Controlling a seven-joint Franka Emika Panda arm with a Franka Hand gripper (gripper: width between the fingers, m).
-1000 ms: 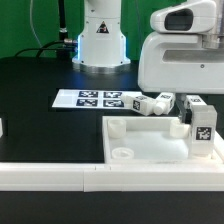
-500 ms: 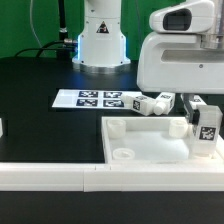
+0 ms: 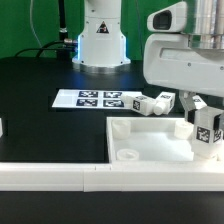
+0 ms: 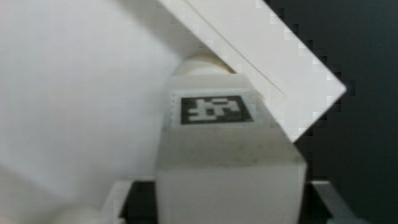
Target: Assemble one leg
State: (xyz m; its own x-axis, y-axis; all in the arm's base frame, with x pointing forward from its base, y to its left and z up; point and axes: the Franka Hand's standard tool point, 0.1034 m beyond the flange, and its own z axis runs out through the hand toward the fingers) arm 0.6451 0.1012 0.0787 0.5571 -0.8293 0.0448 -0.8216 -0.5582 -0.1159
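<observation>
My gripper is shut on a leg, a chunky white peg with a black-and-white tag, held upright over the large flat white panel near its corner at the exterior view's right. In the wrist view the leg fills the middle between my fingers. Its narrower round end meets the panel's edge. I cannot tell whether the end sits in a socket. Round corner sockets show at the panel's other corners.
Another leg lies behind the panel, with one more beside it. The marker board lies on the black table. A white ledge runs along the front. A small white part shows at the left edge.
My gripper has turned the leg almost in place. The panel has shifted a little to the right.
</observation>
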